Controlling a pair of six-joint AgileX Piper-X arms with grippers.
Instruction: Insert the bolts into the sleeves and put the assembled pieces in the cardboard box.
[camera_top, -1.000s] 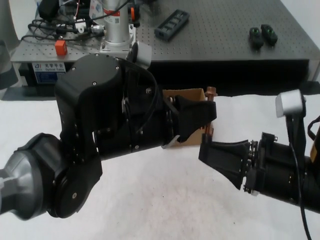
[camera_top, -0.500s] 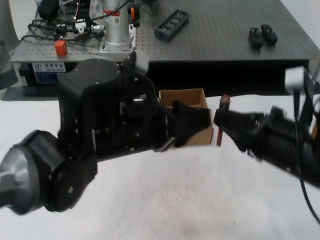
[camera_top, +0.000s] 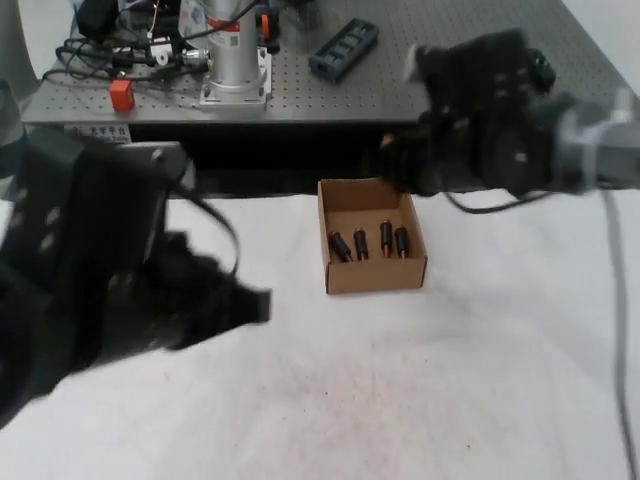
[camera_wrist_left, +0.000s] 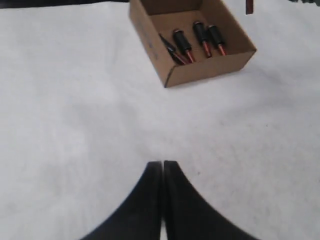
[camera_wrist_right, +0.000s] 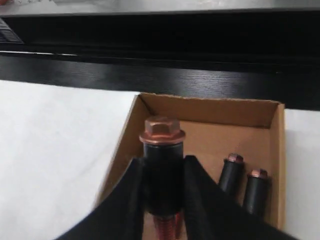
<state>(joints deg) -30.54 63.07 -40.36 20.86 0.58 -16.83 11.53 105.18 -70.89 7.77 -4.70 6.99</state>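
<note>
pinched upright in the right pincer (camera_wrist_right: 163, 172), one assembled piece (camera_wrist_right: 161, 150): copper hex head on top, black sleeve gripped between the two fingers, threaded copper end poking out below. held in the air by the far side of the cardboard box (camera_top: 375, 275), not touching it. inside the box, four more assembled pieces (camera_top: 386, 236) lying in a row on the bottom, black sleeves toward the far wall, copper threads toward the near wall; leftmost one (camera_wrist_left: 169, 46) tilted toward its neighbour, other three roughly parallel and just beside one another. box open on top, sitting about mid-scene on the white cloth-covered surface (camera_top: 450, 380), near its far edge. right arm coming in from the far right, raised above the box, blurred in the high view. left pincer (camera_wrist_left: 163, 167) with both black fingers pressed together and nothing between them, low over bare white cloth, to the near left of the box and well apart from it; bulk of the left arm at the near left, also blurred. behind the white surface, a dark perforated metal platform (camera_top: 450, 70) with a silver post (camera_top: 235, 60) at far left, an orange block (camera_top: 121, 95) and a tangle of cables just beside it, a blue-grey slotted tray (camera_top: 343, 48) toward the middle, and two dark round parts (camera_top: 525, 72) at far right.
</note>
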